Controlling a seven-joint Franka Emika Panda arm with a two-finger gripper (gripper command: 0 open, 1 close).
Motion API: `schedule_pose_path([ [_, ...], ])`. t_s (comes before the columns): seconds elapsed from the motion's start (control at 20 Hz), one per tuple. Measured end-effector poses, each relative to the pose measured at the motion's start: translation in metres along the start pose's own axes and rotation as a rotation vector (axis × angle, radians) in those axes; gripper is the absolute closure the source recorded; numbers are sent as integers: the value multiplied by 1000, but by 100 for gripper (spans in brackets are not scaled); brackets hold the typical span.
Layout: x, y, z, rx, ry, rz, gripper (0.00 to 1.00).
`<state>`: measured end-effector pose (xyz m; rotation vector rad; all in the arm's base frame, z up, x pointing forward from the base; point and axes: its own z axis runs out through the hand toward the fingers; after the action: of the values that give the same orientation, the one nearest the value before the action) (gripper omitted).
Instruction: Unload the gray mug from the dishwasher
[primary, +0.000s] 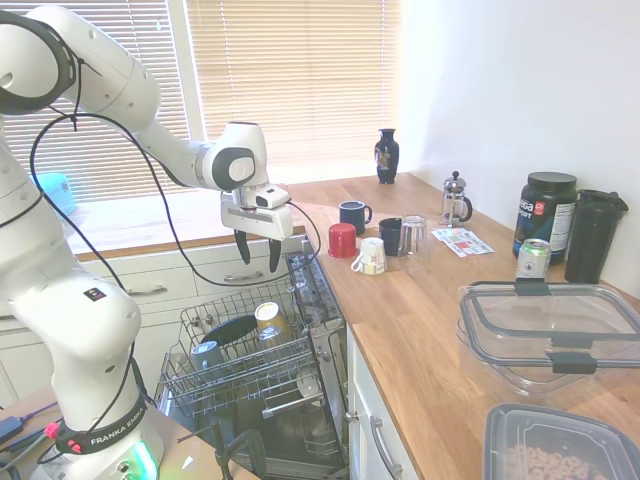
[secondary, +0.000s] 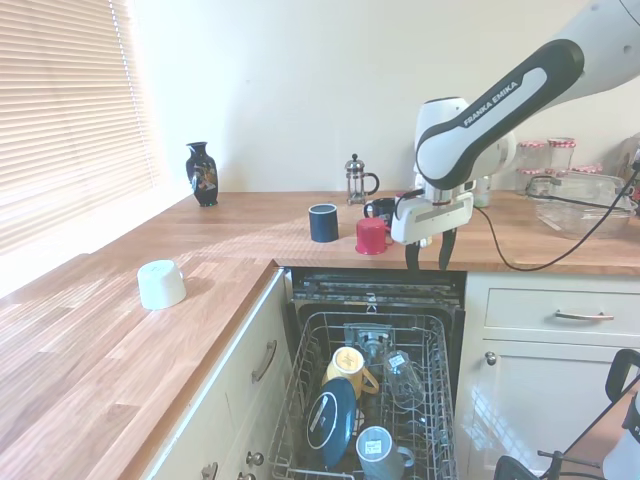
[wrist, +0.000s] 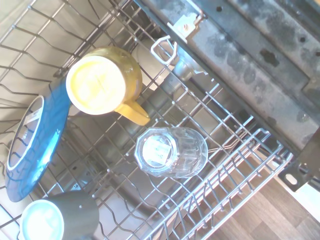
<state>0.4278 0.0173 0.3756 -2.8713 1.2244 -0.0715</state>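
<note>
— Well, inspector, where does the hand (secondary: 430, 262) stand?

— Above the pulled-out wire rack (secondary: 436, 400) of the dishwasher (secondary: 375, 287), at the level of the tabletop (secondary: 250, 235) edge, fingers pointing down and set apart. It holds nothing.

— And the gray mug (secondary: 377, 452)?

— In the rack, at its front end, well below the hand and not touched by it. It sits bottom-up, with its pale underside showing; the wrist view catches it at a corner (wrist: 60, 217).

— What lies around it?

— A blue plate (secondary: 330, 422) stands on edge just beside it. Farther in sits a yellow mug (secondary: 349, 367), also bottom-up, and beside that a clear glass (wrist: 171, 152) stands bottom-up on the wires.

— Anything on the tabletop?

— A red mug (secondary: 371, 236) and a dark blue mug (secondary: 323, 222) near the dishwasher, a French press (secondary: 356, 179) behind them, a dark vase (secondary: 201, 173) by the window, and a pale cup (secondary: 161, 284) standing upside down — well apart from the rest.
</note>
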Motion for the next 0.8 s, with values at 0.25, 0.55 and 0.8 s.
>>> schedule_pose_path([
  [0.25, -9, -4, 4, -5, -2, -6, 0],
  [0.55, -43, -18, 23, -17, 11, -90, 0],
  [0.8, -68, -23, 74, -55, 9, -173, 0],
])
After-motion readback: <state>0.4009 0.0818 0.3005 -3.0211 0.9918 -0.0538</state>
